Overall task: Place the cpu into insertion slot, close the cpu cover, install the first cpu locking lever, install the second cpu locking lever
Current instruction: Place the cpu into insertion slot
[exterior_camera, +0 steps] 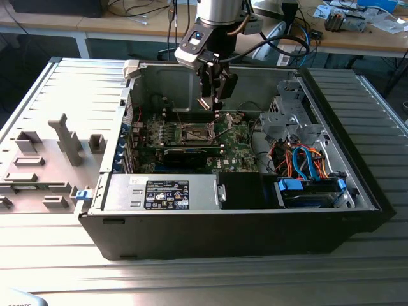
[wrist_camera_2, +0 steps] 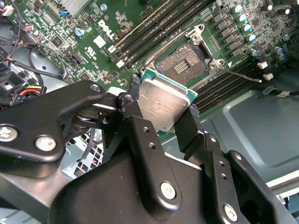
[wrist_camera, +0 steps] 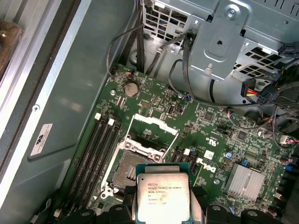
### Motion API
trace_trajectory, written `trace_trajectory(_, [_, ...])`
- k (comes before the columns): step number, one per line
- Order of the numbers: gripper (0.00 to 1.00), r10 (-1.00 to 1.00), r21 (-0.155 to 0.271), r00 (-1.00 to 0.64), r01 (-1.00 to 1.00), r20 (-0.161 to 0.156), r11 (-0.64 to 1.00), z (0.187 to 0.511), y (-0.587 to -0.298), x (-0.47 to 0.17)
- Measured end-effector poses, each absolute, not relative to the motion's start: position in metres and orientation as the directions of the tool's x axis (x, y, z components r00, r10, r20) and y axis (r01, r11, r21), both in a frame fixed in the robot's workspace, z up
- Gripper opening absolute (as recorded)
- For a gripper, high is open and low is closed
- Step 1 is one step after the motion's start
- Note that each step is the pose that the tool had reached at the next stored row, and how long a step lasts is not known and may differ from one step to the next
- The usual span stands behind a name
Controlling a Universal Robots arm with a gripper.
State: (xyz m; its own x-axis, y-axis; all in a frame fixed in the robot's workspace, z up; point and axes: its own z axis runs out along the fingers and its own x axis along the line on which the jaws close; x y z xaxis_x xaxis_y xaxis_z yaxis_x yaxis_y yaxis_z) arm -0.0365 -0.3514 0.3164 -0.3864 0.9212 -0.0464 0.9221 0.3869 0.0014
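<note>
Black end effector (exterior_camera: 214, 105) hangs vertical inside the open pc case (exterior_camera: 223, 233), fingers (wrist_camera_2: 186, 128) clamped on the cpu (wrist_camera_2: 163, 103) by 2 opposite edges. Cpu is held above the slot (wrist_camera_2: 185, 65), apart from it. Cover (wrist_camera: 155, 121) stands flipped up off the slot; memory slots (wrist_camera: 96, 147) run close alongside, bare case wall past them
</note>
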Motion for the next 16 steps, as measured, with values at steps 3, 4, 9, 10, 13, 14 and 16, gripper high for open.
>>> trace_trajectory(3, [0.54,0.922,0.001,-0.384,0.923,-0.046,0.385,0.3164,-0.3514,-0.0365])
trace_trajectory(4, [0.54,0.922,0.001,-0.384,0.923,-0.046,0.384,0.3164,-0.3514,-0.0365])
trace_trajectory(9, [0.54,0.927,0.001,-0.371,0.928,-0.046,0.372,0.3160,-0.3513,-0.0365])
trace_trajectory(10, [0.54,0.929,0.001,-0.368,0.930,-0.046,0.369,0.3160,-0.3513,-0.0365])
trace_trajectory(13, [0.54,0.932,0.001,-0.361,0.933,-0.046,0.361,0.3159,-0.3513,-0.0365])
trace_trajectory(14, [0.54,0.932,0.001,-0.359,0.933,-0.046,0.360,0.3159,-0.3513,-0.0365])
trace_trajectory(16, [0.54,0.933,0.001,-0.356,0.934,-0.046,0.357,0.3158,-0.3513,-0.0365])
